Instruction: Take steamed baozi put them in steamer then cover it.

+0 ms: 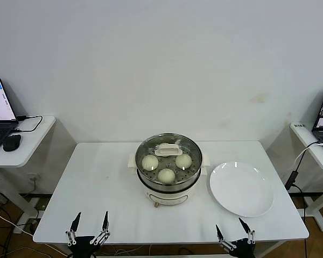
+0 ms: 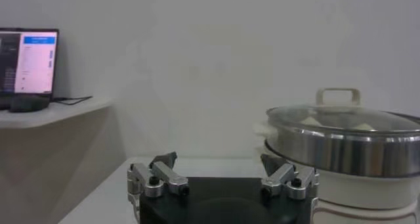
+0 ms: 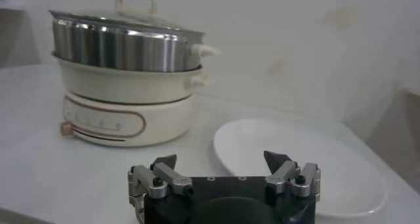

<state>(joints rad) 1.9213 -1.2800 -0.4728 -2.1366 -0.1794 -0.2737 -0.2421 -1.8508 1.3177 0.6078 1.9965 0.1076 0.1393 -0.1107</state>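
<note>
Left gripper [image 1: 88,226]: parked at the table's near edge, on the steamer's near-left side and well apart from it; fingers spread wide, nothing between them.
Right gripper [image 1: 234,231]: parked at the same near edge, on the steamer's near-right side; fingers also spread wide and empty, just short of the plate's near rim.
Table [image 1: 102,188]: white top carrying the steamer near its middle.
Plate [image 1: 241,189]: flat, white, bare; lies just beside the steamer on its right, not touching the base.
Steamer [image 1: 167,194]: steel pot on a cream electric base, upright, control panel facing the robot.
Steamed baozi [image 1: 166,174]: three buns are plain through the glass on the perforated tray; a fourth, if present, would sit under the lid handle and cannot be confirmed.
Cover [image 1: 178,141]: glass lid seated level on the pot rim, its cream handle set slightly behind the steamer's centre.
Task state (judgement): buns loaded and lid on; the work looks finished or nearly so.
Risk 1: any further reach toward the steamer could nudge the lid handle and slide the glass off its rim.
Risk 2: the right gripper, moving forward low, could catch the plate's rim and push it into the base.
Risk 3: an unseen fourth bun leaves the count unverified.
</note>
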